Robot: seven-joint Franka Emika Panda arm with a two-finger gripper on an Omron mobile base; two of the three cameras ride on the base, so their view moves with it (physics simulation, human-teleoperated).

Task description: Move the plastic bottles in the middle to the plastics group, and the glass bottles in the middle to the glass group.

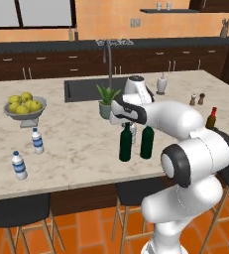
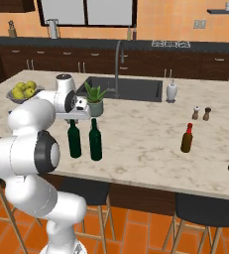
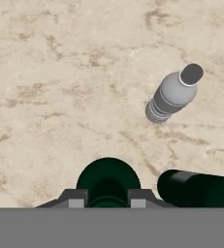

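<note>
- gripper (image 3: 107, 197) is clamped tight on the neck of one green wine bottle (image 3: 108, 181), mid-counter (image 1: 76, 144)
- second wine bottle (image 3: 197, 189) stands just beside it, grey plastic bottle (image 3: 174, 94) nearby
- lifting crooked could probably knock either over, and a slim neck might slip

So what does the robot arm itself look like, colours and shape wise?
The arm is glossy white, built of fat rounded segments with dark grey-black rings at the joints. A black band runs across the white wrist housing. The tool at its end is small, with two dark grey fingers that have squared tips. No cables or markings are visible.
</note>
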